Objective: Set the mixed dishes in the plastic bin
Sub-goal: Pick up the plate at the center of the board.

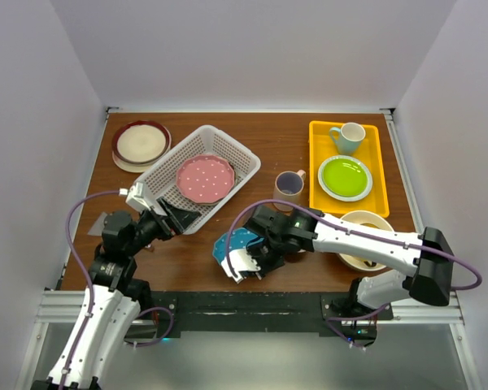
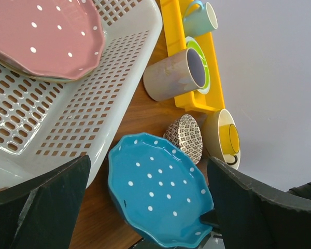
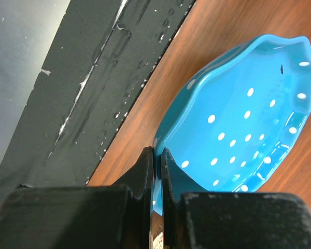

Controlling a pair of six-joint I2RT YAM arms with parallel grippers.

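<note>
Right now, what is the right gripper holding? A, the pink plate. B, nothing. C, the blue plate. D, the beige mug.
C: in the right wrist view the right gripper is closed on the rim of the blue plate.

White lattice bin sits at angle on counter, left of centre. Pink dotted plate lies inside it. Blue dotted plate tilted near front edge, scalloped rim pinched by right end effector. Cream plate stack at far left corner. Beige mug upright just right of bin. Small patterned bowl beside large cream bowl, which holds yellow mug.
</note>
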